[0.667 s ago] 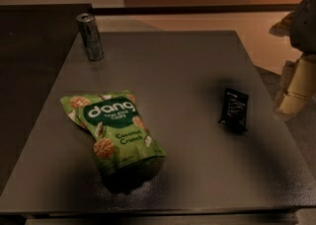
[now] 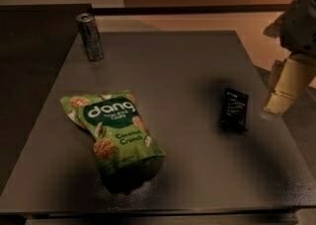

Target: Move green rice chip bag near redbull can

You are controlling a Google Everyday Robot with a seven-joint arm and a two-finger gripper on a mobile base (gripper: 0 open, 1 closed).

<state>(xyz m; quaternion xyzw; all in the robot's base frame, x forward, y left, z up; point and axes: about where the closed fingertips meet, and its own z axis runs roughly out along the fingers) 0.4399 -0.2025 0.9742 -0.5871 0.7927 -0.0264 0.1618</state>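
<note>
Gripper (image 2: 287,87) edges slightly inward over the right side of the table (image 2: 187,61), wide open; bag (image 2: 114,132) lies unmoved front-left, well apart from can (image 2: 90,36); approach barely begun

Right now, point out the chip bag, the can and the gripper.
chip bag (image 2: 114,131), camera view, printed front.
can (image 2: 91,39), camera view, side wall.
gripper (image 2: 285,90), camera view, right edge, pale lower part.
</note>
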